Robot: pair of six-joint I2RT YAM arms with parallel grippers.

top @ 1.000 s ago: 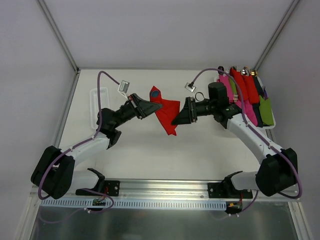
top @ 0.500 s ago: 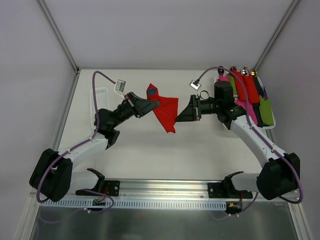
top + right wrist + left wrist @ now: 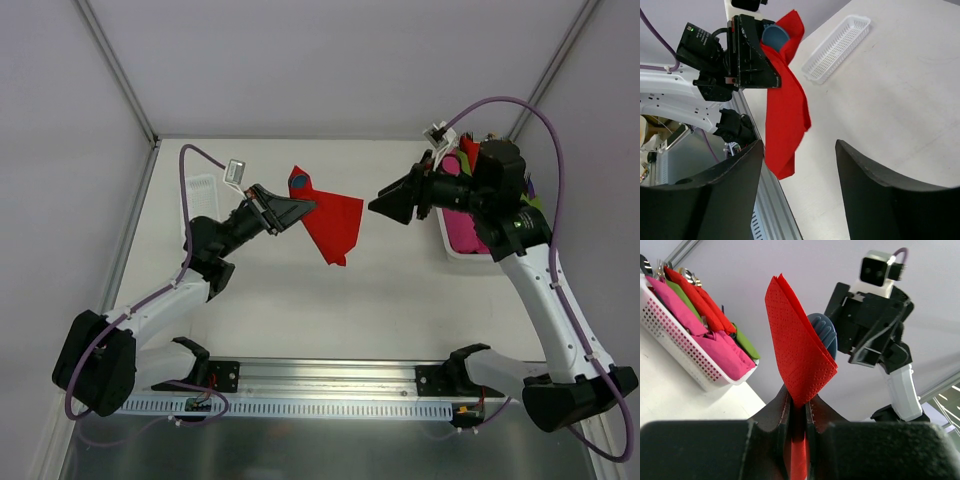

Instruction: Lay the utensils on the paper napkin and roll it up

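The left gripper (image 3: 292,207) pinches a blue utensil in the thin bright-red paper napkin (image 3: 332,226), which hangs folded past its fingertips (image 3: 774,412). The right gripper (image 3: 392,203) sits near it, fingers (image 3: 710,200) spread wide. I think it should grab a loose corner gently, then wrap it around the utensil.

White-shelled left arm (image 3: 165,297) and right arm (image 3: 552,292) with black joints (image 3: 95,355) and black wedge-shaped jaws — a thin purple cable (image 3: 505,98) loops along each.

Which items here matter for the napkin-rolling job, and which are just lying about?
Job: thin bright-red paper napkin with a blue utensil in it, left pincer shut on it, open right pincer.
Lying about: white mesh basket of pink, green and red rolled bundles; long white mesh tray.
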